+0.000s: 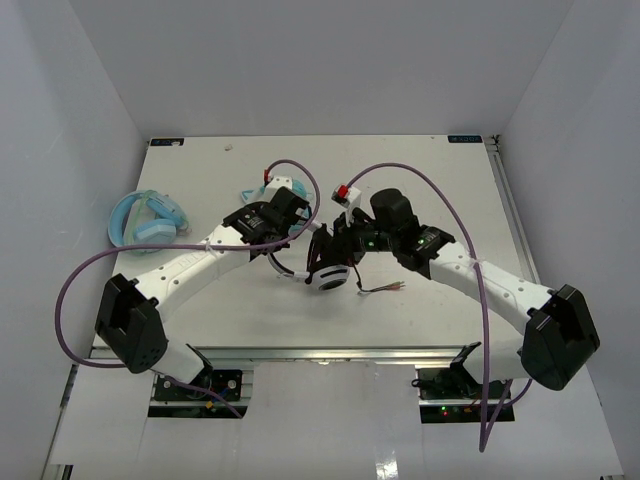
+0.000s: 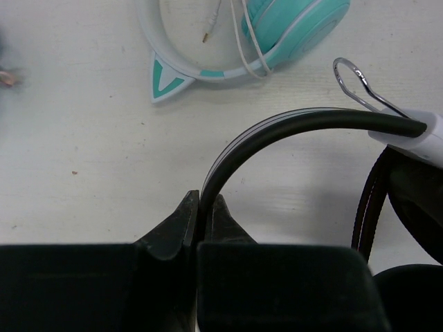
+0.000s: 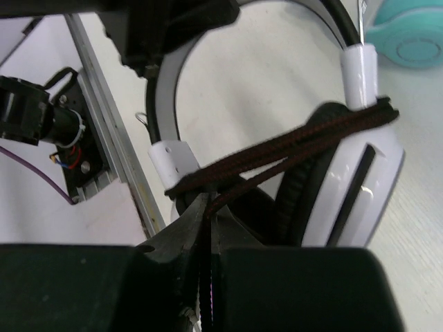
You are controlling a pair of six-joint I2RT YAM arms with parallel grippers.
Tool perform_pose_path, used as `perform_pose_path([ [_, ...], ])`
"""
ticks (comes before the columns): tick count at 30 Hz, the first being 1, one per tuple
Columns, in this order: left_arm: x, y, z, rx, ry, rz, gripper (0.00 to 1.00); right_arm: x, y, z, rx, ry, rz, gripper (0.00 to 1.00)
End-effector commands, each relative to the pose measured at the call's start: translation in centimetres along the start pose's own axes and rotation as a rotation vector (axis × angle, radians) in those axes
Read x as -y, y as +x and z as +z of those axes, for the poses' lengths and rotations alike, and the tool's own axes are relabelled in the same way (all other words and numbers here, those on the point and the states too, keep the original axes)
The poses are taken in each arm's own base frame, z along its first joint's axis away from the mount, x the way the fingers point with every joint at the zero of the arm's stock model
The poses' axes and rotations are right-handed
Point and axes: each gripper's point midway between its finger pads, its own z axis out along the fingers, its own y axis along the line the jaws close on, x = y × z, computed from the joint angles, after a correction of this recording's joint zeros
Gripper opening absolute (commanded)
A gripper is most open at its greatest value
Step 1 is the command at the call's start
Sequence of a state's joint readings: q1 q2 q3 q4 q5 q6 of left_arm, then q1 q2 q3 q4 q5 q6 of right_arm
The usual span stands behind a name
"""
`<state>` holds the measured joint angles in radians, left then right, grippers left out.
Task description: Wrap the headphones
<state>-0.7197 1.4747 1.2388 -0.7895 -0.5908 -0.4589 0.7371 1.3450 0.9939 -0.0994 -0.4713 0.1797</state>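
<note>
The black-and-white headphones [image 1: 328, 274] are held just above the middle of the table between both grippers. My left gripper [image 2: 203, 209] is shut on the thin black headband [image 2: 297, 123], which arches right to a white slider [image 2: 422, 135]. My right gripper [image 3: 210, 216] is shut on the dark braided cable [image 3: 291, 142]. The cable runs in two strands across the white sliders, over the white earcup [image 3: 363, 187] with its black pad. In the top view the grippers meet above the earcup, left [image 1: 312, 248] and right [image 1: 345, 248]. The loose cable end [image 1: 385, 288] lies on the table to the right.
Teal cat-ear headphones [image 2: 291, 28] with a thin white cable lie just beyond the left gripper. Chunky light-blue headphones [image 1: 150, 220] sit at the table's left edge. The table's metal front rail [image 3: 118, 138] and a mounting bracket show in the right wrist view.
</note>
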Motion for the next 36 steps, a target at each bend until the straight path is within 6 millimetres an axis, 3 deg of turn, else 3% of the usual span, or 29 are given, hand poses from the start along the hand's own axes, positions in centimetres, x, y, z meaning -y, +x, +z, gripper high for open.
perform_pose_path([
  [1, -1.3, -3.9, -0.9, 0.12, -0.021, -0.237, 0.0, -6.2, -2.3, -0.5, 0.125, -0.174, -0.063, 0.09],
  [12, -2.4, -4.2, -1.4, 0.142, -0.029, -0.336, 0.0, -9.0, -0.7, 0.0, 0.159, -0.195, -0.076, 0.09],
  [25, -2.2, -4.3, -2.7, 0.155, 0.031, -0.408, 0.0, -10.5, 0.9, 0.6, 0.169, -0.205, -0.099, 0.13],
  [31, -2.1, -5.2, -4.2, 0.178, 0.085, -0.446, 0.0, -10.6, 1.1, 1.1, 0.165, -0.207, -0.103, 0.12],
  [36, -2.3, -5.9, -5.6, 0.201, 0.127, -0.493, 0.0, -9.4, 2.4, 2.2, 0.148, -0.141, -0.103, 0.08],
])
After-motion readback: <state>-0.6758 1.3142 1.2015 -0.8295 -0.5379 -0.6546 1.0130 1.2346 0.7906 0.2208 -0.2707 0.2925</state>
